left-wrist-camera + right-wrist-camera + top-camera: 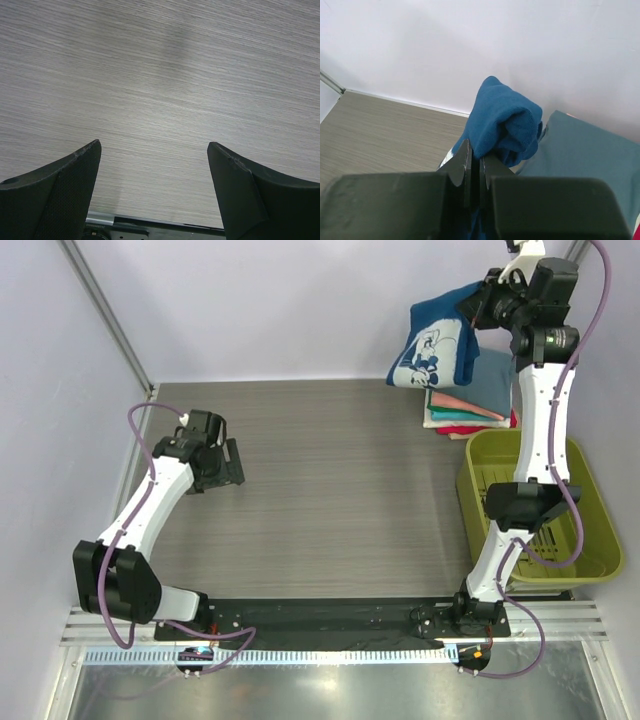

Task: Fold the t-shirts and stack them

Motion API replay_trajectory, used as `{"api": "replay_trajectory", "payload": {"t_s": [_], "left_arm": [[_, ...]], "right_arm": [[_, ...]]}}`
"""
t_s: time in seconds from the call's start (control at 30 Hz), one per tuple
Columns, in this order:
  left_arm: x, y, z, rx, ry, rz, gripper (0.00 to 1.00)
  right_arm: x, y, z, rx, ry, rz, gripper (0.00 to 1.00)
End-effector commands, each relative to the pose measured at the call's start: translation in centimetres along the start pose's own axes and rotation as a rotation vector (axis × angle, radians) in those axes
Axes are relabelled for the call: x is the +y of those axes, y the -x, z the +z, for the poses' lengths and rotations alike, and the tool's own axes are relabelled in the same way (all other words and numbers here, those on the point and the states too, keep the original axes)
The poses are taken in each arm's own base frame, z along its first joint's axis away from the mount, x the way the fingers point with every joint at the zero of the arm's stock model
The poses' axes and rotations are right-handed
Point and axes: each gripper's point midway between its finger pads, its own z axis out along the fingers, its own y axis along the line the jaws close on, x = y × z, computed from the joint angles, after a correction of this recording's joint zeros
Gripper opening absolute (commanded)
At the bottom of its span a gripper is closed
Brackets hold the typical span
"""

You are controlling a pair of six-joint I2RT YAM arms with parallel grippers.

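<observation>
A: Grey wood-grain table (330, 490), white walls all round. Where's your navy shirt (435, 340)?
B: Upper right of the top view, hanging in the air over the stack (470, 412) of folded ones, mouse print facing you. Your right gripper (475, 162) is clenched on a bunched fold of it, jaws nearly touching
A: How will it handle?
B: Light, soft and floppy, I'd judge. It droops from a single pinch and could slump if you set it down carelessly. Better to hold it along a folded edge, both layers together, so it lies flat on the teal shirt (495, 380) topping the stack
A: And your left gripper (154, 147)?
B: Left of the frame, over bare table, jaws spread wide, holding nothing
</observation>
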Motion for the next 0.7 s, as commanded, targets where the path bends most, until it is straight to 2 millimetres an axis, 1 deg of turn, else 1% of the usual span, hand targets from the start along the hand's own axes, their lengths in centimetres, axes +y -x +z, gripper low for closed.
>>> {"api": "replay_trajectory", "payload": {"t_s": [0.0,0.07,0.17,0.23,0.3,0.33,0.4,0.43,0.47,0.5,0.53,0.57,0.67], "left_arm": [[0.1,0.4,0.3,-0.014,0.010,0.019,0.87],[0.0,0.3,0.4,-0.013,0.010,0.021,0.87],[0.1,0.2,0.5,-0.007,0.015,0.022,0.87],[0.0,0.2,0.6,-0.004,0.018,0.026,0.87],[0.1,0.1,0.7,-0.002,0.021,0.028,0.87],[0.1,0.0,0.8,0.004,0.024,0.030,0.87],[0.0,0.0,0.9,0.005,0.026,0.034,0.87],[0.1,0.0,1.0,0.009,0.028,0.033,0.87],[0.0,0.0,1.0,0.011,0.028,0.035,0.87],[0.0,0.0,1.1,0.012,0.030,0.035,0.87],[0.1,-0.1,1.2,0.016,0.032,0.036,0.87],[0.1,-0.2,1.2,0.020,0.034,0.035,0.87],[0.1,-0.2,1.5,0.027,0.035,0.040,0.87]], "right_arm": [[0.2,4.6,-1.4,-0.144,0.024,-0.083,0.01],[-0.3,4.5,-1.2,-0.141,0.022,-0.084,0.01],[-1.9,3.8,-0.7,-0.129,0.012,-0.075,0.01],[-3.6,3.1,-0.2,-0.120,0.000,-0.058,0.01],[-4.6,3.0,0.1,-0.126,0.001,-0.049,0.01],[-6.2,2.2,0.7,-0.114,-0.010,-0.035,0.01],[-7.2,2.0,1.1,-0.120,-0.002,-0.017,0.01],[-8.2,1.3,1.7,-0.110,-0.003,-0.002,0.01],[-9.2,1.0,1.7,-0.111,-0.009,0.017,0.01],[-9.6,1.2,1.7,-0.120,0.000,0.016,0.01],[-10.4,0.4,2.3,-0.113,0.003,0.028,0.01],[-10.9,0.7,2.2,-0.128,0.004,0.020,0.01],[-11.1,0.5,2.9,-0.143,0.074,-0.015,0.01]]}}
